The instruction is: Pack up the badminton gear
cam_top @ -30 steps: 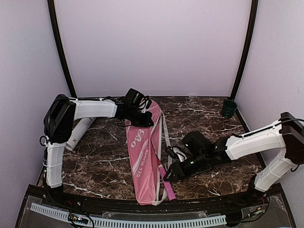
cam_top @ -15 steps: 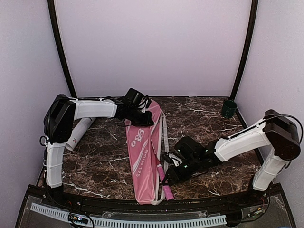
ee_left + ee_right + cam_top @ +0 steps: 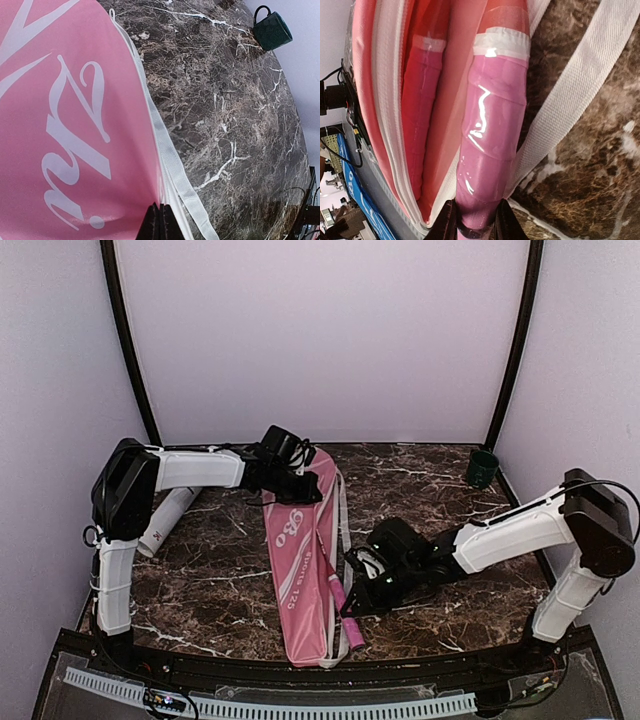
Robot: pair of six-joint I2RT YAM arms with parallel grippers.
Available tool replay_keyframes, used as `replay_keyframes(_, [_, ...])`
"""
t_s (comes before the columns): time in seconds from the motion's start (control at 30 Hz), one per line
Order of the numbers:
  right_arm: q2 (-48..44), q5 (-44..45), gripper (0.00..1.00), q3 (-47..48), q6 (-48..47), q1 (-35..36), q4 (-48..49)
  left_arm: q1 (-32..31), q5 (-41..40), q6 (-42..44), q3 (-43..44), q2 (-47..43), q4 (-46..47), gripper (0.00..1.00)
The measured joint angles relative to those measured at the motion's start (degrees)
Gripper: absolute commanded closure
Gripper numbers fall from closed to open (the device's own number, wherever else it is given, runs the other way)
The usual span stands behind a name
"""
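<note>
Bag [image 3: 300, 560] mid-table, lying 12 to 6, mouth at 6. Two pink handles at the mouth, so two rackets: one handle [image 3: 422, 110] inside, the other handle [image 3: 492, 125] at the lip. Right gripper [image 3: 475, 226] narrow, fingers pressed on that handle's butt. Left gripper [image 3: 159, 222] pinched shut at the bag's 12 end; whether cloth is caught, cannot tell. Handle looks stiff, light, with a glossy, likely slick wrap: grip the butt squarely. Bag floppy. One tube [image 3: 165, 520] at 9. No shuttlecocks made out.

Top view: high behind the near edge, looking down on brown marbled tabletop [image 3: 200, 580].
Left wrist: close over pink racket-shaped fabric bag [image 3: 60, 125], facing far-right corner.
Right wrist: closest, at its open edge.
Shared: the bag.
</note>
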Motion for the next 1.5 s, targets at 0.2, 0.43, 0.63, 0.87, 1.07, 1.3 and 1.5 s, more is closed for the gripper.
replay_keyframes(0.2, [0.11,0.66,1.00,0.79,1.31,-1.18,1.66,-0.02,-0.31,-0.11,-0.13,0.00,1.36,1.00])
replay_keyframes(0.43, [6.10,-0.68,1.00,1.81,2.84,-1.25,8.20,0.07,-1.44,-0.24,-0.15,0.15,2.62,0.88])
replay_keyframes(0.63, [7.30,-0.04,1.00,1.86,3.58,-1.70,12.20,-0.48,-2.40,0.85,0.37,0.11,0.57,0.52])
replay_keyframes(0.87, [8.24,0.17,1.00,1.88,3.85,-1.90,14.78,-1.36,-9.46,2.21,-3.50,-8.94,-5.40,0.49])
replay_keyframes(1.07, [9.57,-0.13,1.00,2.58,4.70,-1.92,16.65,-8.79,-15.67,-1.75,-20.92,-29.90,-9.75,0.53])
replay_keyframes(1.3, [9.57,-0.57,1.00,2.58,5.77,-1.92,17.27,-20.65,-15.67,-12.33,-34.53,-36.44,-16.04,0.52])
replay_keyframes(1.5, [9.57,-1.14,1.00,2.69,6.43,-1.92,17.75,-24.35,-15.69,-17.44,-34.49,-36.06,-17.18,0.53])
